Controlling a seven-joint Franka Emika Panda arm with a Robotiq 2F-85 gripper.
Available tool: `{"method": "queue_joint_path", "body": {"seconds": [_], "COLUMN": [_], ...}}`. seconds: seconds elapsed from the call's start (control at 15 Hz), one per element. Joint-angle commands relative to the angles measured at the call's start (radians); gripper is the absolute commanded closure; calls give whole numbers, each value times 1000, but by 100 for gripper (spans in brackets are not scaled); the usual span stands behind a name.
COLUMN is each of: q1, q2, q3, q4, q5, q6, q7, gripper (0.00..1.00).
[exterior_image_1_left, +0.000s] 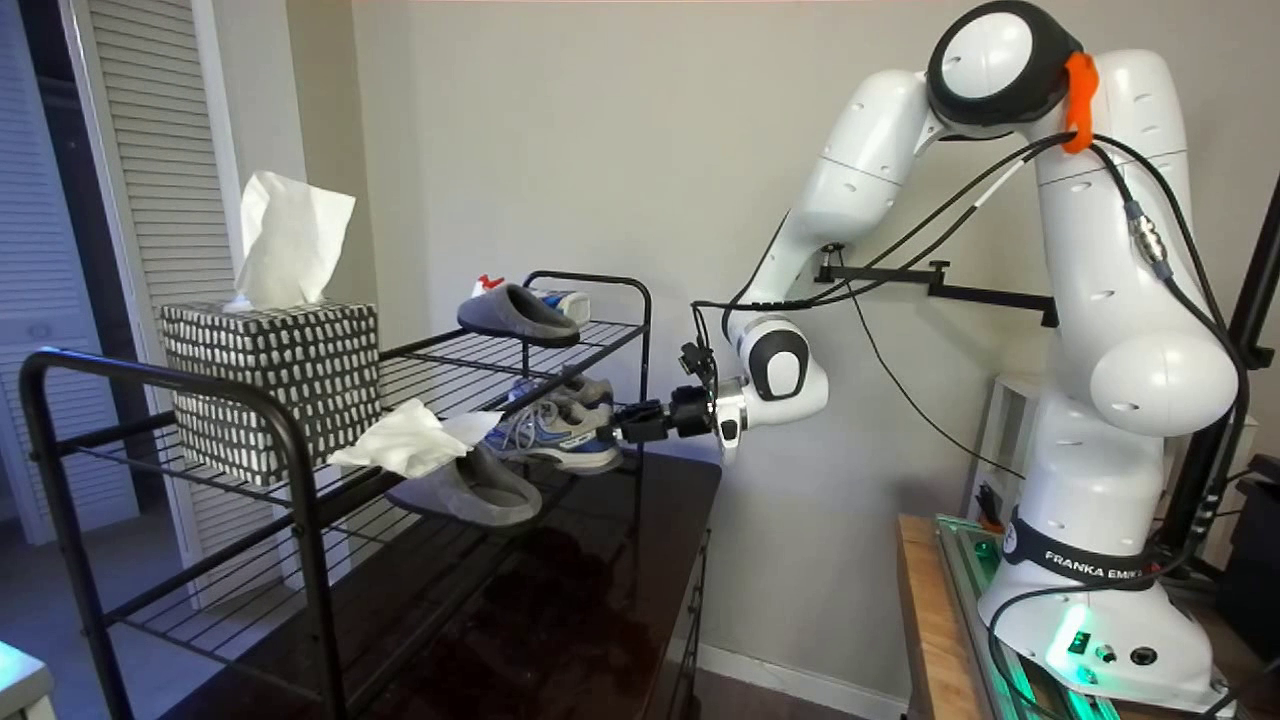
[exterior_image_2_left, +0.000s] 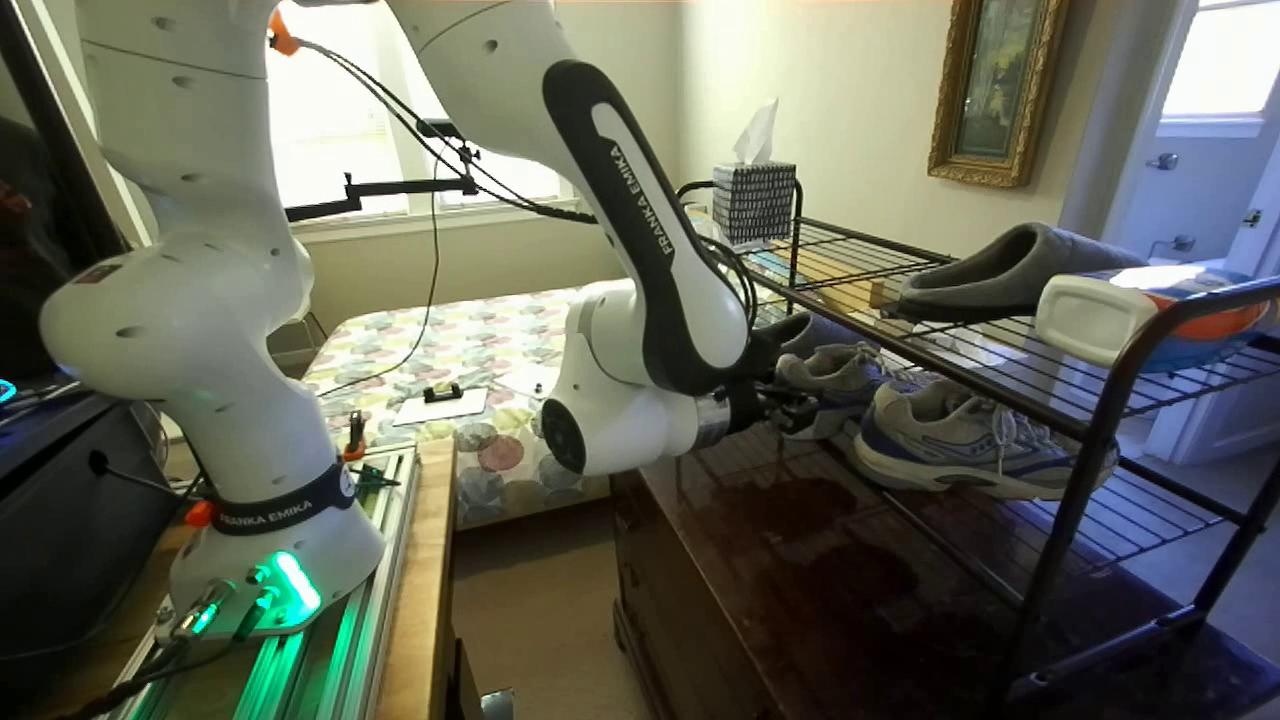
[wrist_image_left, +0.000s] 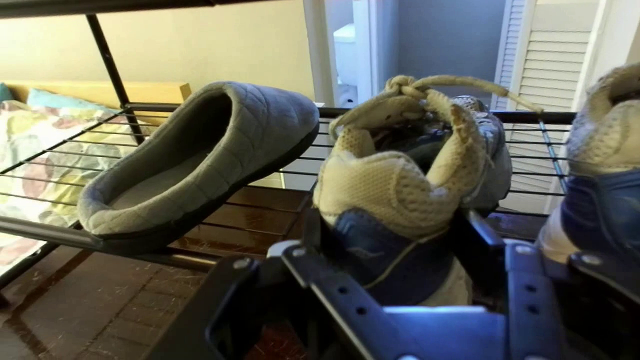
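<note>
My gripper (exterior_image_1_left: 618, 428) is at the lower shelf of a black wire shoe rack (exterior_image_1_left: 310, 570). Its fingers (wrist_image_left: 392, 230) lie on both sides of a sneaker's heel and touch it, shut on it. The sneaker (exterior_image_1_left: 550, 428) is light grey-beige with a dark blue heel patch (wrist_image_left: 370, 250). Its toe points away from me and its lace loops over the opening. It also shows in an exterior view (exterior_image_2_left: 832, 375), where the gripper (exterior_image_2_left: 795, 408) meets its heel. A grey slipper (wrist_image_left: 240, 145) lies on its left in the wrist view. The matching sneaker (exterior_image_2_left: 970, 440) stands on its right.
The upper shelf bears a patterned tissue box (exterior_image_1_left: 270, 390), another grey slipper (exterior_image_2_left: 1010, 270) and a blue-and-white pack (exterior_image_2_left: 1090, 318). A crumpled tissue (exterior_image_1_left: 412, 442) lies at its front edge. The rack stands on a dark wooden dresser (exterior_image_2_left: 760, 530). A bed (exterior_image_2_left: 480, 350) stands beyond.
</note>
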Motion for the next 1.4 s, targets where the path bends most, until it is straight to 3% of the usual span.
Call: {"method": "queue_joint_path", "body": {"seconds": [0.0,0.87,0.93,1.33], "q1": [13,13,-10,-25], "q2": [7,58,54,57], "q3": [16,32,8,-30], "q4": [17,141,151,186], "q5": [-2,190,139,135], "q6": [-8,30,52,181], "q7": [28,27,61,41], "gripper": [58,58,58,58]}}
